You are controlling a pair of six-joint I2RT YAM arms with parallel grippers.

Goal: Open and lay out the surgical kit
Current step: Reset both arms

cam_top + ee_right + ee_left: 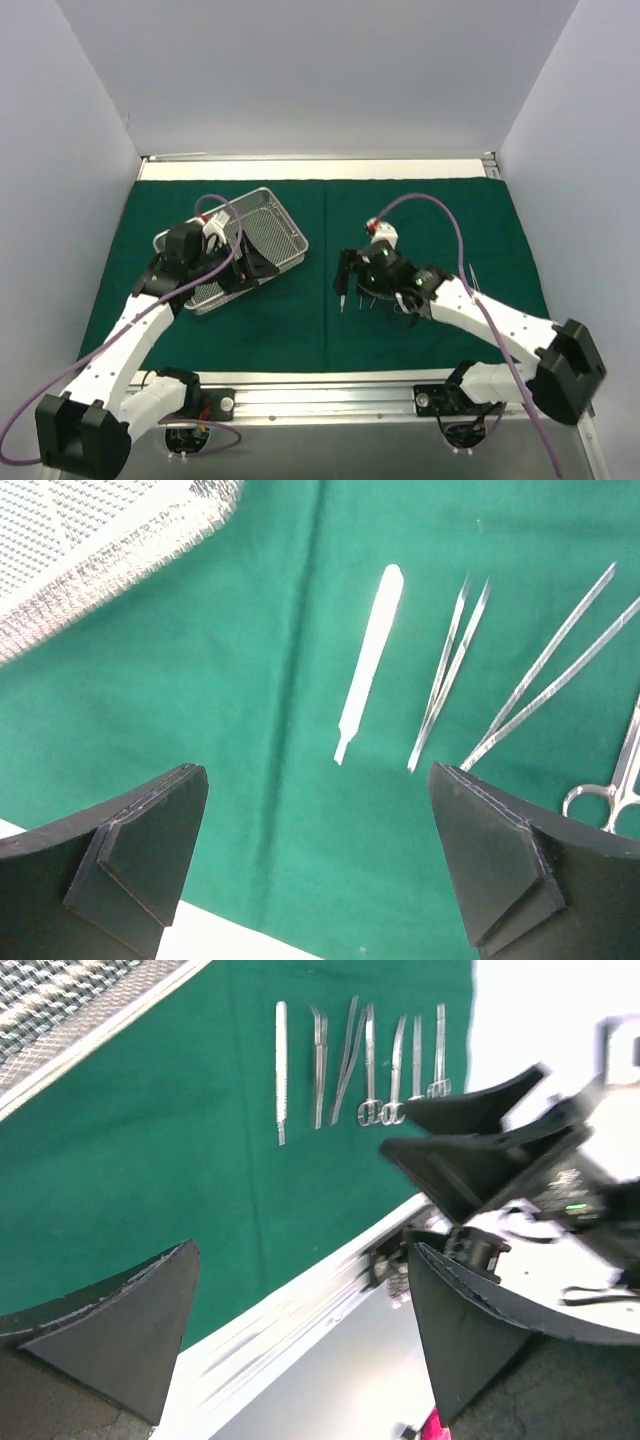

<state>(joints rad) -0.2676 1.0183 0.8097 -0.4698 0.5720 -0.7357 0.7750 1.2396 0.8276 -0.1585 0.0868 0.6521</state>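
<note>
The dark green cloth (pixel 300 330) of the surgical kit lies spread flat across the table. The wire-mesh tray (pixel 262 228) rests on its left half and looks empty; its corner shows in the wrist views (pixel 60 1010) (pixel 100 540). Steel instruments lie in a row on the right half: a flat handle (pixel 368 675), forceps (pixel 450 665), longer forceps (pixel 550 675) and scissors (pixel 368 1070). My left gripper (pixel 250 270) (pixel 300 1340) hangs open at the tray's near edge, holding nothing. My right gripper (pixel 348 282) (pixel 320 870) is open and empty just above the cloth, near the flat handle.
The right arm (pixel 470 305) covers most of the instrument row from above. A metal rail (pixel 320 395) runs along the table's near edge, with white walls on the other three sides. One slim instrument (pixel 471 277) shows beyond the right arm.
</note>
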